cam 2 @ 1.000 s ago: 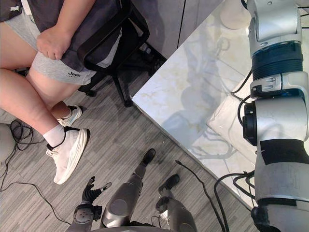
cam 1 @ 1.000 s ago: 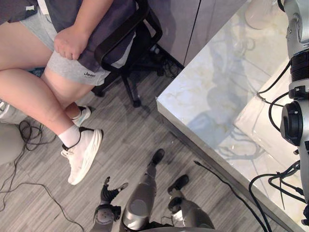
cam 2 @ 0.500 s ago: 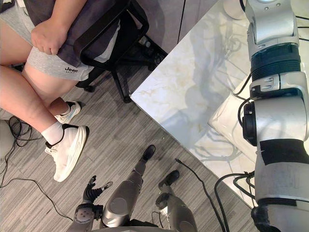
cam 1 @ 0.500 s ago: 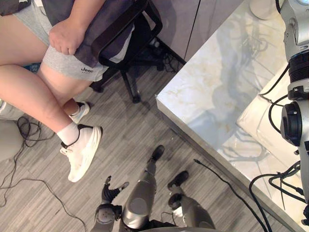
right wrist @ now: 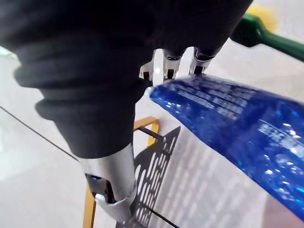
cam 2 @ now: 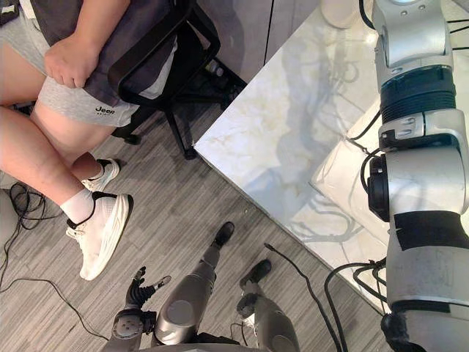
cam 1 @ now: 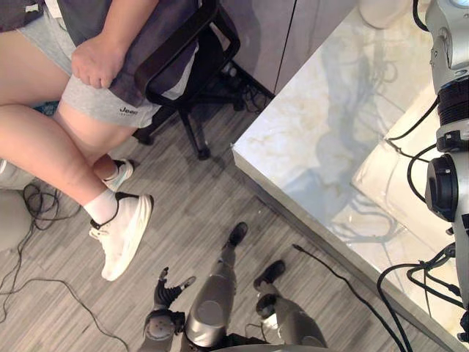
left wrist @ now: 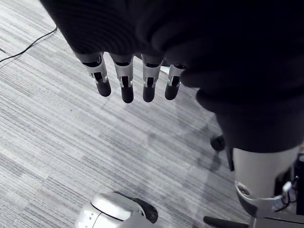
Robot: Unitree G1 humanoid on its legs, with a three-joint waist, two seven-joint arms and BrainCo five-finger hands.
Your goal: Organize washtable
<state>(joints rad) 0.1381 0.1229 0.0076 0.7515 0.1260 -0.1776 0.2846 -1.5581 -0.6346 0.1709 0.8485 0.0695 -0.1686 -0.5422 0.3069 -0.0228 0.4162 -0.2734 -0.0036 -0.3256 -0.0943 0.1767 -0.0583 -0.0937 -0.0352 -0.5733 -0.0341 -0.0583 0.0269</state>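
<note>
In the right wrist view a blue tube (right wrist: 228, 123) lies slantwise in front of my right hand (right wrist: 164, 66). The hand's fingers reach out straight behind the tube, which hides their tips, and the thumb (right wrist: 111, 185) stands apart from it. Past the tube are a green handle with a yellow end (right wrist: 263, 31) and a gold wire rack with a black perforated plate (right wrist: 154, 152). My right arm (cam 2: 418, 147) reaches up over the marble washtable (cam 1: 330, 125). Low over the floor hangs my left hand (cam 1: 167, 292), its fingers (left wrist: 123, 83) straight and empty.
A person (cam 1: 80, 88) sits on a black office chair (cam 1: 187, 66) to the left of the washtable, one white shoe (cam 1: 121, 235) raised over the grey floor. Cables (cam 1: 37, 202) lie on the floor at the left. A white round object (cam 1: 381, 9) stands at the table's far end.
The whole picture has shifted a little, so the camera has moved. The person's leg and shoe have shifted slightly. Both arms stand as before.
</note>
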